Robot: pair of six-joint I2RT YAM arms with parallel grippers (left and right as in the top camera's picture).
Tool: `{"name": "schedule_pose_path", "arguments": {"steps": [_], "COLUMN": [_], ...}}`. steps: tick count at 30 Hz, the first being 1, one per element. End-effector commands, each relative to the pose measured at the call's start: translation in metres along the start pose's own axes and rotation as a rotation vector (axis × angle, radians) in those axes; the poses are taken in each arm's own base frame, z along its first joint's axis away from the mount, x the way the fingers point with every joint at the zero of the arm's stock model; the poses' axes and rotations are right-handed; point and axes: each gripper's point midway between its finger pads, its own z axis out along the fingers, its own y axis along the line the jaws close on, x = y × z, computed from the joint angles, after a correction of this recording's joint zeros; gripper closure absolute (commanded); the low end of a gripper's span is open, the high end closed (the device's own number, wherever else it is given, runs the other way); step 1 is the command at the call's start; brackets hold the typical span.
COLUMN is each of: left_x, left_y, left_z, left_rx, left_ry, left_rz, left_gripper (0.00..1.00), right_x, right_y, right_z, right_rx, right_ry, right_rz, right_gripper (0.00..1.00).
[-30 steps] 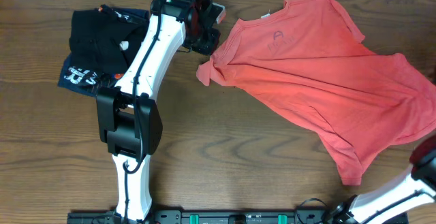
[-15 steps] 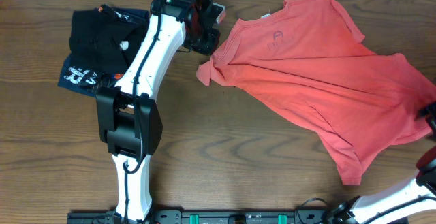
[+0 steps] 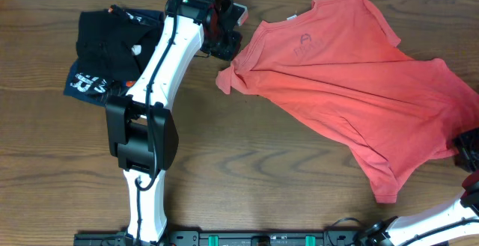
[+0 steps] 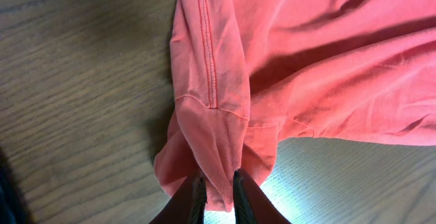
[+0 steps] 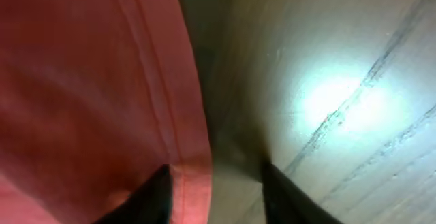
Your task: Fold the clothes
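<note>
Overhead, the coral-red T-shirt [image 3: 352, 89] lies rumpled and unfolded across the right half of the wooden table [image 3: 262, 156], its collar toward the far edge and its bottom hem toward the near right corner. The left gripper [image 3: 227, 48] sits at the shirt's left shoulder. In the left wrist view its 2 fingers [image 4: 191, 207] stand almost together, hovering above the sleeve [image 4: 211, 135] with nothing between them. The right gripper [image 5: 214, 190] is at the table's right edge by the hem. In the right wrist view its jaws stand apart, the stitched hem corner [image 5: 187, 173] lies just inside 1 finger, bare wood fills the rest of the gap, and nothing is clamped. At far left a folded black garment [image 3: 105, 40] rests on a navy garment with white lettering [image 3: 86, 85], well apart from the shirt.
</note>
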Motion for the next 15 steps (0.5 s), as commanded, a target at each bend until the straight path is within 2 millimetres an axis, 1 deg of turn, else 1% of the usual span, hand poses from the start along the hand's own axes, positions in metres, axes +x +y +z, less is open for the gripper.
{"name": "schedule_pose_path", "arguments": {"steps": [1, 2, 3, 4, 5, 7, 9, 11, 15], "left_x": [-0.011, -0.011, -0.011, -0.012, -0.012, -0.012, -0.012, -0.012, -0.012], "left_y": [-0.005, -0.005, -0.005, -0.005, -0.005, -0.005, -0.005, -0.005, -0.005], "left_z": [-0.019, -0.019, -0.019, -0.019, -0.019, -0.019, -0.019, -0.019, -0.019], "left_rx": [0.008, 0.008, 0.008, 0.008, 0.008, 0.008, 0.008, 0.008, 0.007], "left_ry": [-0.051, -0.053, -0.054, -0.055, -0.055, -0.055, -0.055, -0.054, -0.056], "left_rz": [0.005, 0.006, 0.006, 0.007, 0.007, 0.007, 0.007, 0.007, 0.007], "left_gripper": [0.83, 0.83, 0.83, 0.83, 0.83, 0.83, 0.83, 0.83, 0.83], "right_x": [0.001, -0.001, -0.002, -0.003, -0.004, -0.011, -0.027, -0.048, -0.087], "right_y": [0.007, 0.01, 0.015, 0.019, 0.02, 0.014, 0.006, 0.006, 0.013], "right_z": [0.002, 0.001, 0.001, 0.001, 0.0, -0.002, -0.012, -0.03, -0.074], "right_rx": [-0.039, -0.058, -0.083, -0.105, -0.11, -0.08, -0.032, -0.019, -0.035], "right_ry": [0.0, -0.008, -0.01, -0.011, -0.013, -0.04, -0.092, -0.153, -0.272], "right_rz": [0.003, 0.003, 0.0, -0.005, -0.005, 0.004, 0.035, 0.043, 0.034], "right_gripper": [0.73, 0.84, 0.92, 0.98, 0.99, 0.99, 0.99, 0.99, 0.99]}}
